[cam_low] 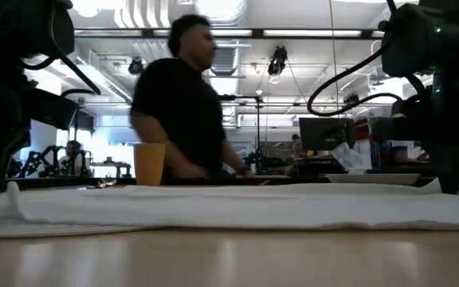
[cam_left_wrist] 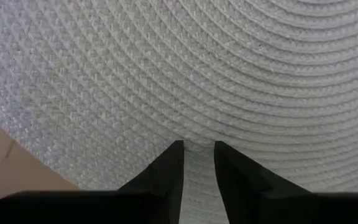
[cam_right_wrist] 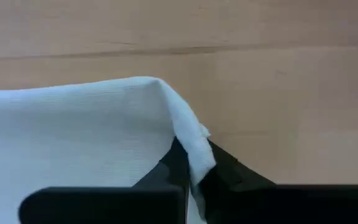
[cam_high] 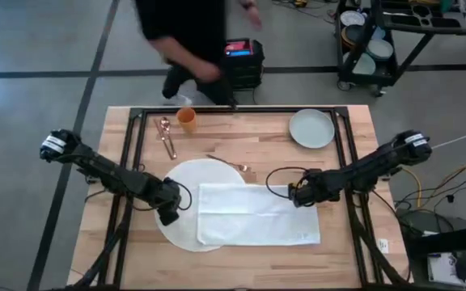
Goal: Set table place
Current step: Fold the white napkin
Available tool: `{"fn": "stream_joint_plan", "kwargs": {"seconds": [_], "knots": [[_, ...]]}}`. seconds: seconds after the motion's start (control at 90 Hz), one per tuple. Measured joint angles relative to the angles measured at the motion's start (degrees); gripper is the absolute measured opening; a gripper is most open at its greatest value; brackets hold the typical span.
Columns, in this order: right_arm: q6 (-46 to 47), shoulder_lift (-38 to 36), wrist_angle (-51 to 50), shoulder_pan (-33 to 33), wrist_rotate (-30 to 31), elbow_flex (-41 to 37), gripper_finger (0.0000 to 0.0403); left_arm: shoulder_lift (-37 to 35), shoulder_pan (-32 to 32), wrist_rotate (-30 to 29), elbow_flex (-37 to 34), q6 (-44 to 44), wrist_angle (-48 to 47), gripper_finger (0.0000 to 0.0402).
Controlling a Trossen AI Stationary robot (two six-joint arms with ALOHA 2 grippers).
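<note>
The place is a round white woven mat [cam_high: 186, 182] lying flat on the light-wood table [cam_high: 249, 141]. A white cloth [cam_high: 257, 217] lies spread over the mat's right part and the table beside it. My left gripper [cam_high: 171, 212] is just above the mat near its left rim, not holding it. My right gripper [cam_high: 295, 194] is at the cloth's far right corner, shut on it. In the low view the cloth [cam_low: 229, 206] runs across the table as a low white band. My left gripper is just above the mat near its left rim [cam_left_wrist: 197, 163] with nothing between its two fingers, coming low from the table's left. The mat [cam_left_wrist: 185, 74] lies flat on the table. My right gripper pinches the cloth's far right corner [cam_right_wrist: 194, 149] between its two fingers, coming low from the table's right. That corner stands a little raised in a peak, while the rest of the cloth [cam_right_wrist: 73, 137] lies on the table.
A pale grey-green plate [cam_high: 311, 128] sits far right, an orange cup [cam_high: 187, 120] far left, spoons [cam_high: 167, 136] beside it, and another utensil [cam_high: 229, 164] just beyond the mat. A person [cam_high: 188, 40] leans at the table's far edge. Black frame rails [cam_high: 233, 111] border the top.
</note>
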Motion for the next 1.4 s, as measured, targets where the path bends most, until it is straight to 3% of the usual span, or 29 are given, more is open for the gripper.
{"fn": "stream_joint_plan", "kwargs": {"seconds": [0.544,1.067,1.4], "knots": [[-5.7,-0.7,-1.2,0.1,-0.5,11.1,0.0,0.0,0.0,-0.5,0.0,1.4,0.1,0.0071],[-4.2,-0.2,-1.3,-0.9,6.2,22.0,0.0,0.1,0.0,-3.7,0.0,4.0,0.7,0.0063],[-7.9,8.4,-1.1,-2.7,6.3,30.9,0.0,0.1,0.0,-5.3,0.0,5.3,1.6,0.0073]]}}
